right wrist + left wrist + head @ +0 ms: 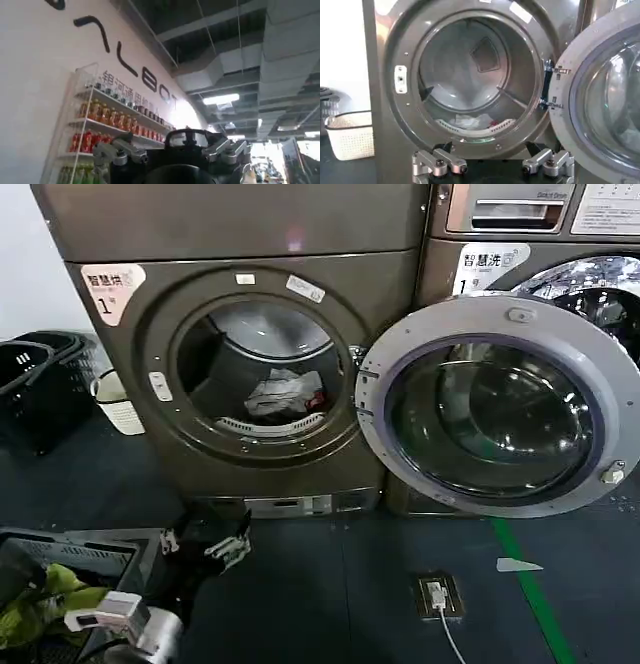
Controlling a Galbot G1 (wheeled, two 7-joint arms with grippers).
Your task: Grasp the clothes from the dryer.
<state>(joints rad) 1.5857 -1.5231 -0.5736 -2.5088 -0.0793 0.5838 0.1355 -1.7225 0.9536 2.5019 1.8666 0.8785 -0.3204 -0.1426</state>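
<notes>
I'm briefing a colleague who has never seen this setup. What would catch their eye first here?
First, the dryer: a big bronze-brown machine, its round door swung wide open to the right. Next, the clothes, a small white and grey bundle with a red patch, lying low in the steel drum. Below the dryer, the left gripper hangs open near the floor, facing the drum mouth.

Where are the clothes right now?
In the head view, the clothes lie at the bottom front of the dryer drum, just behind the porthole's lower rim, left of the open door.
</notes>
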